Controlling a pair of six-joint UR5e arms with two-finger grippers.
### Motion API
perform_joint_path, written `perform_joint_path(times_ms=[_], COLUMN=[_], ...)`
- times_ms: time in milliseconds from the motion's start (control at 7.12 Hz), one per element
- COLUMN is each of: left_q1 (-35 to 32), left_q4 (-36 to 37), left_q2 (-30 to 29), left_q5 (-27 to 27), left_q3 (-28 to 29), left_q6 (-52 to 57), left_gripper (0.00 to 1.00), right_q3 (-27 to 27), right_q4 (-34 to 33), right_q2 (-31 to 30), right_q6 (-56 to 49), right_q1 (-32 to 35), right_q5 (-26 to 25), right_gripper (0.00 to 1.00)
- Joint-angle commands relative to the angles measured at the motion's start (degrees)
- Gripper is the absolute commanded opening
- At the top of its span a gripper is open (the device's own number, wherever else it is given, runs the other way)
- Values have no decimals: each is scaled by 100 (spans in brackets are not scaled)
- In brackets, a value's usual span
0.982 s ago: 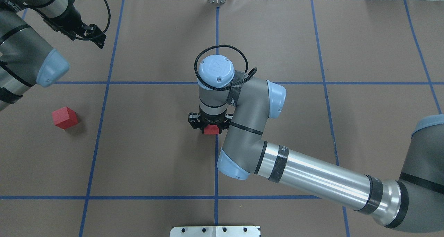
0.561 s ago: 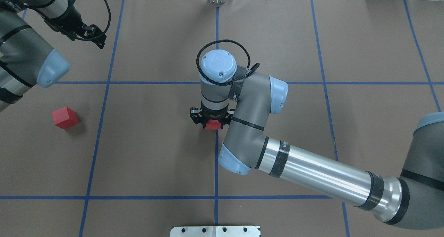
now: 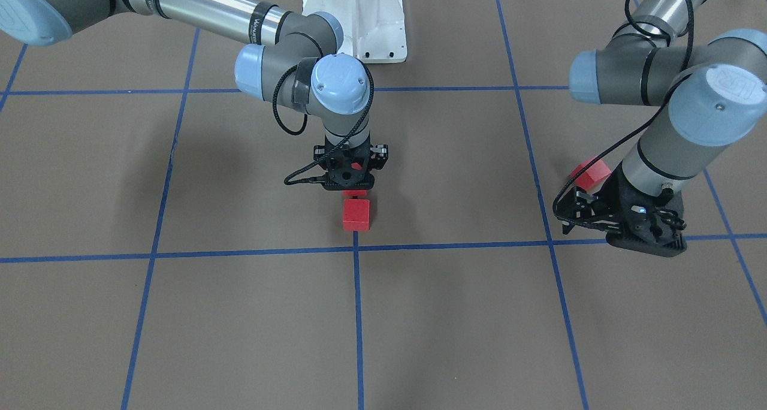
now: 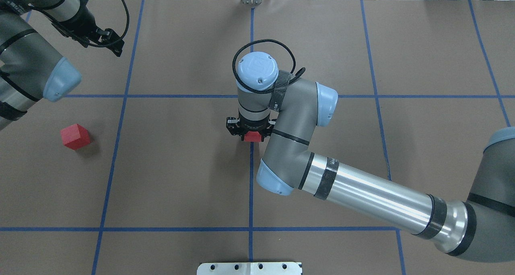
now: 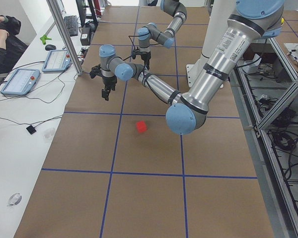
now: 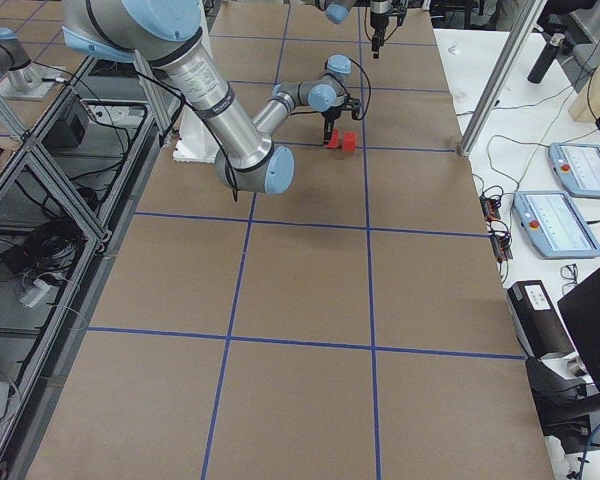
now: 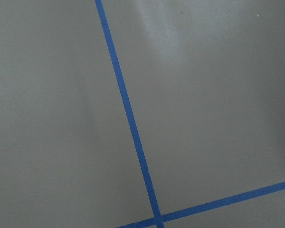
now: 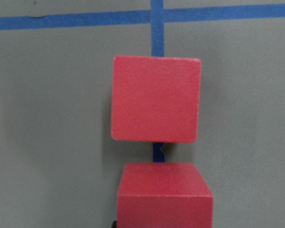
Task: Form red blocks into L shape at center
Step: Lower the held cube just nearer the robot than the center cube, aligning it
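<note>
My right gripper [image 4: 252, 135] is shut on a red block [image 4: 252, 137] near the table's centre, over a blue grid line. In the right wrist view the held block [image 8: 165, 197] sits just nearer to me than a second red block [image 8: 155, 99] that lies on the table, with a small gap between them. The front view shows that second block [image 3: 356, 214] just in front of the right gripper [image 3: 353, 188]. The third red block [image 4: 75, 136] lies alone at the left. My left gripper [image 4: 110, 44] hangs at the far left back, away from it; it is open.
Blue tape lines [image 4: 250, 186] divide the brown table into large squares. The robot's white base [image 3: 359, 38] stands at the near edge. Tablets [image 5: 20, 81] and an operator [image 5: 2, 39] are on a side bench beyond the far edge.
My right gripper has moved away from the robot and slightly right with the red block, closer to the block lying on the table. The left arm and the lone block have not moved.
</note>
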Motion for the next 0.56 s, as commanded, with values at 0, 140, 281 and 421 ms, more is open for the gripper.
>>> perform_joint_path(times_ms=[0,140,281,421], left_q1=[0,0,0,0], left_q4=[8,8,0,0], left_q2=[9,0,9,9], left_q5=[1,1,1,1], left_q3=[8,8,8,17], left_q6=[8,8,8,17], left_gripper=[100,100,100,100], right_q3=[-33,-33,-33,-33], right_q4=[0,9,35,122], right_q2=[3,3,12,12], right_q6=[-14,-14,-23,-23], right_q1=[-3,-3,-3,-3], right_q5=[-30,-38,-134,-231], right_gripper=[0,0,0,0])
